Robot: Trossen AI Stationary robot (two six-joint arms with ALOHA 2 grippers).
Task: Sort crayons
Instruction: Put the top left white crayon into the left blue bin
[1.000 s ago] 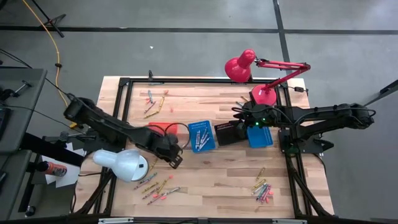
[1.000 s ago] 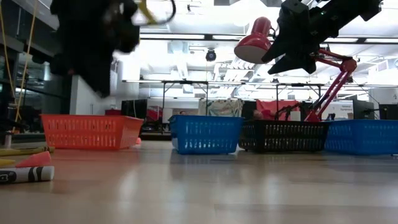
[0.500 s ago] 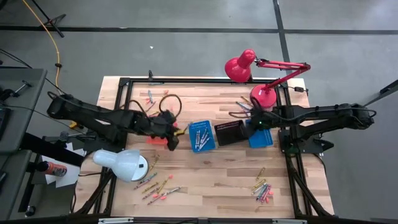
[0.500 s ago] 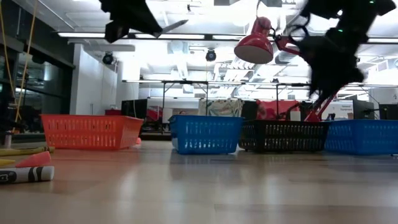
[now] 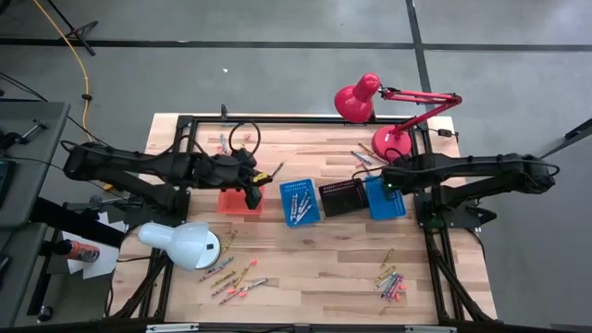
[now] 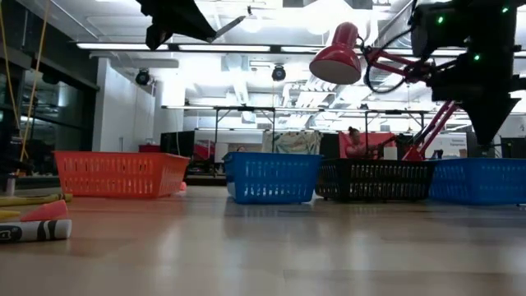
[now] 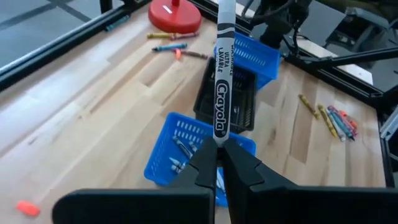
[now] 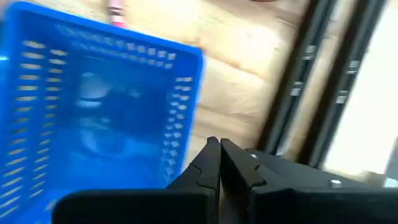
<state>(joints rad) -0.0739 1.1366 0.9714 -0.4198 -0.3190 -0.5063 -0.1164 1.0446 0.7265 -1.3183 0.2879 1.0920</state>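
crayons mostly unsorted: loose clusters lie near-left (image 5: 233,277), near-right (image 5: 390,282) and at the far edge of the wooden table (image 5: 314,250). several sit in the left blue mesh basket (image 5: 299,203). left gripper (image 5: 252,186), over the orange mesh basket (image 5: 238,201), pinches a white-wrapped crayon (image 7: 220,93). right gripper (image 5: 388,180), fingers pressed together and empty, hangs over the right blue basket (image 5: 386,203).

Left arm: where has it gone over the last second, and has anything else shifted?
The left hand, shut on a crayon, swung from the table's near side by the white lamp toward the far side, now over the orange basket. The right hand, shut, slid from the black basket to over the right-hand blue basket. Baskets and loose crayons stayed put.
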